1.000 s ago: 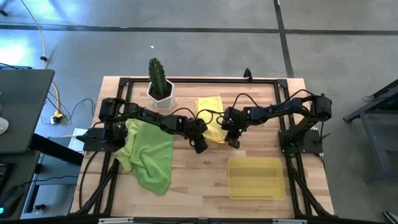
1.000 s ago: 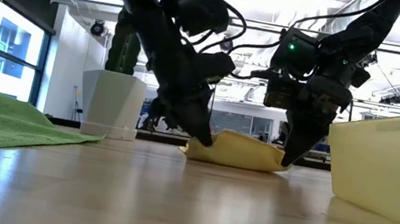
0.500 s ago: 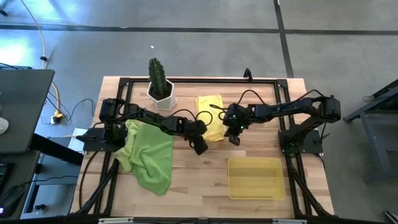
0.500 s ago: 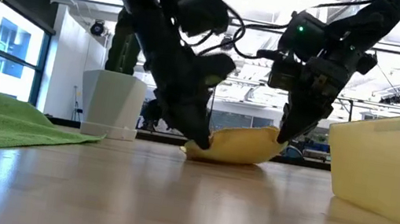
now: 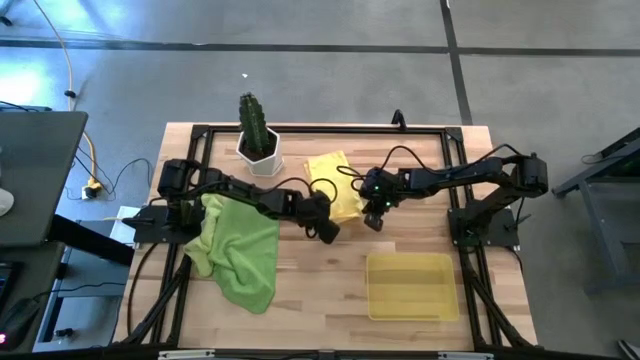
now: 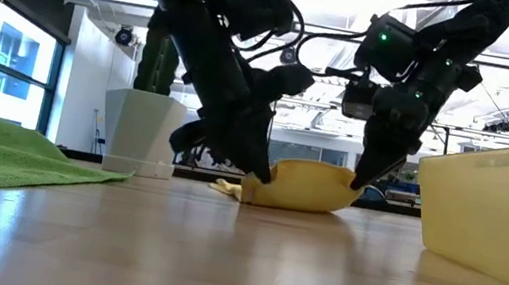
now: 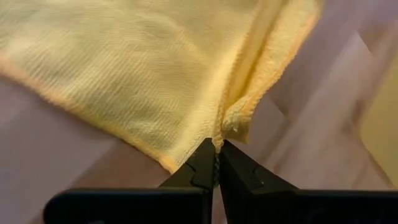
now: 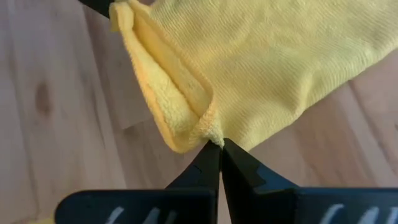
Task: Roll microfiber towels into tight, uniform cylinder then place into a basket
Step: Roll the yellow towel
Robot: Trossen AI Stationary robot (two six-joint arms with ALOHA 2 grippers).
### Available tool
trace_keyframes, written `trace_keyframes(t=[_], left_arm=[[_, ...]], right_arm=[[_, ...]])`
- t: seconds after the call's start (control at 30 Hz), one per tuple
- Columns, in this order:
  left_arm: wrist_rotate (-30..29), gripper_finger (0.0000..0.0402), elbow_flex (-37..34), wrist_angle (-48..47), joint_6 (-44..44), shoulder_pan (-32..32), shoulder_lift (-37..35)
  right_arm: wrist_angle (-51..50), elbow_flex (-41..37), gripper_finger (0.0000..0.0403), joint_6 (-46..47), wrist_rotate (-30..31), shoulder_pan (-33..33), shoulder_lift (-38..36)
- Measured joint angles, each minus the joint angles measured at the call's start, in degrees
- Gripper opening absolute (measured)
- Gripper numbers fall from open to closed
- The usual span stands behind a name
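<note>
- The yellow towel [image 5: 336, 192] lies mid-table, far of the basket [image 5: 411, 288].
- Left gripper [image 5: 327, 232] and right gripper [image 5: 372, 221] each pinch a near corner.
- The held near edge runs left-right between them, both equally near.

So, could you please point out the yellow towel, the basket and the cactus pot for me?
yellow towel [image 5: 337, 192]: high view, on its flat middle.
basket [image 5: 411, 315]: high view, on its near rim.
cactus pot [image 5: 261, 156]: high view, on its white wall.

Towel [image 5: 334, 188] mid-table between both arms, cactus pot [image 5: 260, 150] behind-left, basket [image 5: 411, 286] front-right, cloth heap [image 5: 240, 250] left
</note>
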Motion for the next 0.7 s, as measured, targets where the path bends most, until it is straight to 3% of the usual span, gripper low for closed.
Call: trace_keyframes(t=[0.43, 0.7], left_arm=[[-4.4, 0.0020, -0.1, -3.8, -2.6, 0.2, 0.2], [7.0, 0.0021, -0.2, -1.7, 5.1, -2.6, -1.4]], right_arm=[[-0.4, 0.0, 0.0010, -0.8, 5.6, 0.0, 0.0], [-0.1, 0.0, 0.0012, -0.5, 5.5, 0.0, 0.0]])
